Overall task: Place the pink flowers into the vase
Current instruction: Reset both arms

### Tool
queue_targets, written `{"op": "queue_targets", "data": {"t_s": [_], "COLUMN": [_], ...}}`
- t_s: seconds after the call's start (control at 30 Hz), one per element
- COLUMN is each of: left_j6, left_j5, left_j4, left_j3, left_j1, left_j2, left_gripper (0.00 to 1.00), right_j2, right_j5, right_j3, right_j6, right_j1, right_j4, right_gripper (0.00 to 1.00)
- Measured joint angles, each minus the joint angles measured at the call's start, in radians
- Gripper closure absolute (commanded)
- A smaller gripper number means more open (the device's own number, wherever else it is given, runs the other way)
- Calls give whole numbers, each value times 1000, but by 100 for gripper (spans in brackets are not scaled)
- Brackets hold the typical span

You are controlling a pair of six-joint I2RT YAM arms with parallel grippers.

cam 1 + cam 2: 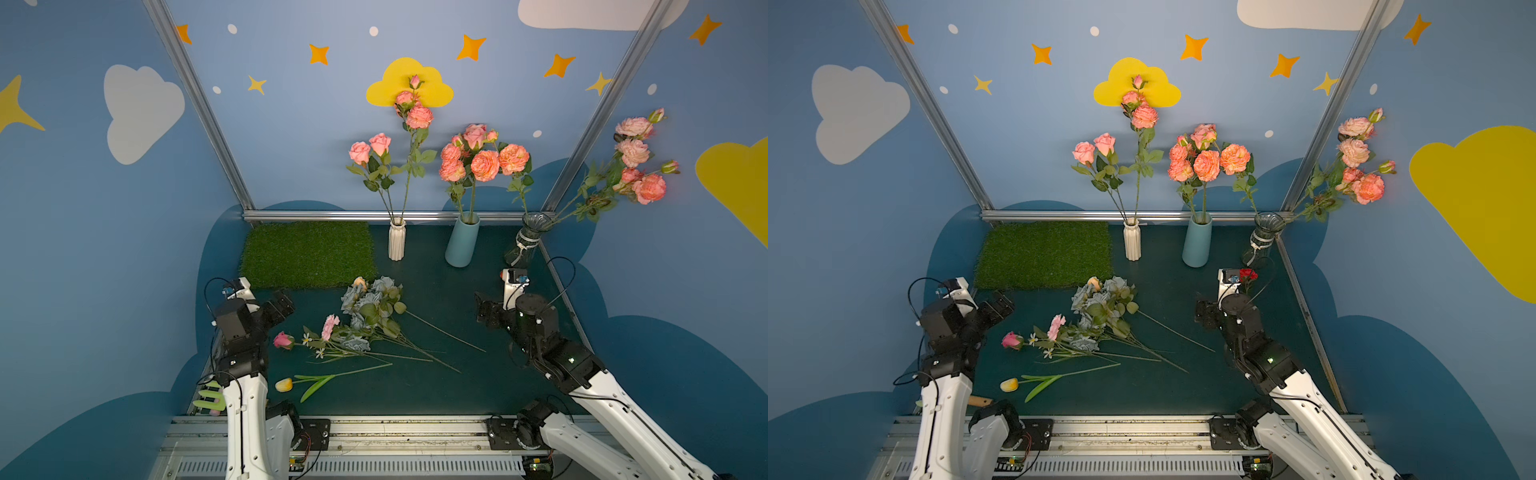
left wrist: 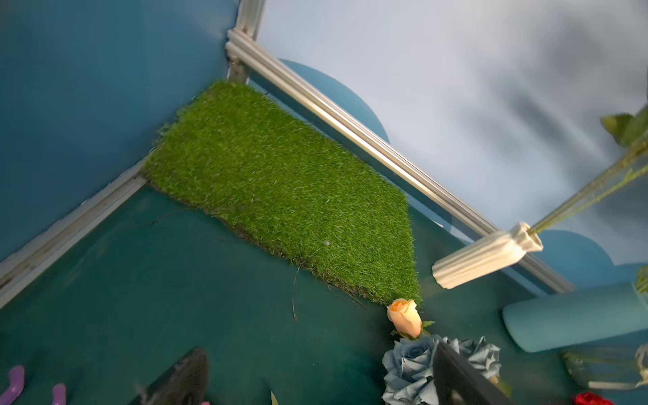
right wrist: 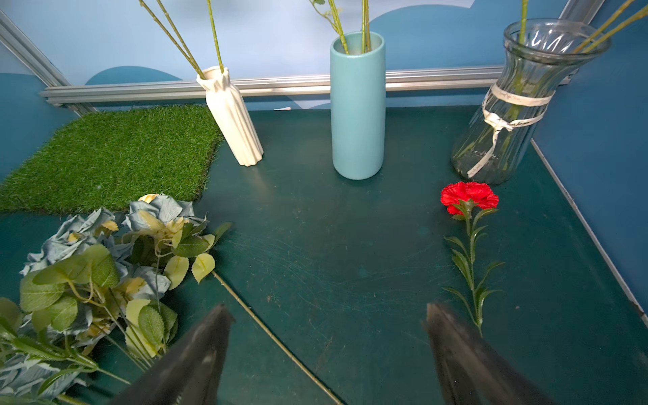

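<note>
Two sets of jaws hang over the near part of the desk [image 1: 436, 386], the left jaws and the right jaws each spread wide with nothing between them. Between the two arms lies a loose heap of stems: a yellow tulip [image 1: 284, 385] nearest, then a deep pink bud [image 1: 283, 340] and a ruffled pink bloom [image 1: 330, 326] tangled with grey-blue roses [image 1: 365, 303]. Most of the pink flowers [image 1: 484, 164] already stand at the far edge, shared among a white vase [image 1: 396, 239], a blue vase [image 1: 462, 243] and a glass vase [image 1: 524, 241]. The ruffled bloom looks like the next to move. I would pinch its stem well below the head, lift slowly so nothing drags along, and steer the stem end into the glass vase, whose mouth looks widest. The right wrist view shows how narrow the white vase's neck is and lays bare a red carnation [image 3: 470, 196], of which a top view catches little more than the head [image 1: 1248, 274]. The left wrist view brings close a peach bud [image 2: 405, 317] just beside the grass mat [image 2: 280, 189].
</note>
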Motion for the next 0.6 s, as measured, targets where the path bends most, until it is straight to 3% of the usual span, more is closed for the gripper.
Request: {"op": "queue_targets", "data": {"t_s": [0.23, 0.4, 0.6], "left_j6": [154, 221, 285], "left_j5": [-61, -138, -261], "left_j4": [166, 369, 536], "left_j3": [-5, -113, -183], "left_j1": [-155, -269, -325], "left_j2": [130, 261, 349], "left_gripper": [0, 0, 0], "right_j2": [1, -6, -60], "right_j5": [-59, -71, -70], "right_j3": [-21, -35, -54], "right_j6": [11, 14, 19], "right_j1": [-11, -23, -44], "right_j4": [29, 44, 46], "right_gripper": [11, 11, 11]}}
